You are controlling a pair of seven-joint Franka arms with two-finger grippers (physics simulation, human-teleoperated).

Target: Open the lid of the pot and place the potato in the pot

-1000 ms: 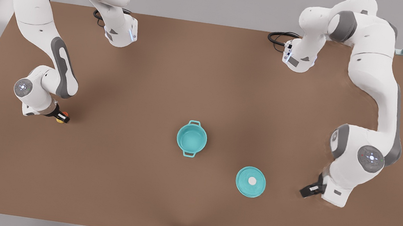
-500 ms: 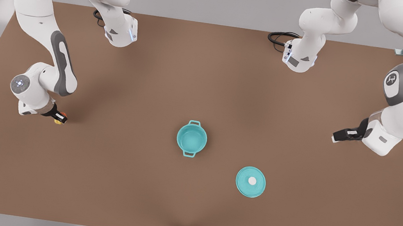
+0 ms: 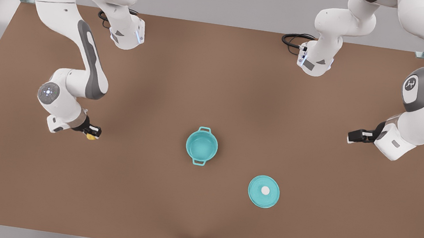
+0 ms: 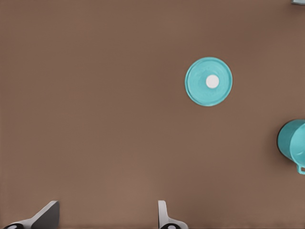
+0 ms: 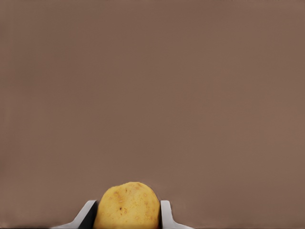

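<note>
The right gripper (image 3: 93, 133), clamped on the potato (image 3: 91, 137), has lifted it and carried it from the table's edge at the front view's left partway toward the pot (image 3: 201, 145), so the carry is under way. The pot, already uncovered, stands well off to its side. Farther still, the pot lid (image 3: 263, 191) lies flat on the table (image 3: 185, 73), and the left gripper (image 3: 355, 135), fingers spread wide and empty, has pulled back and waits.
</note>
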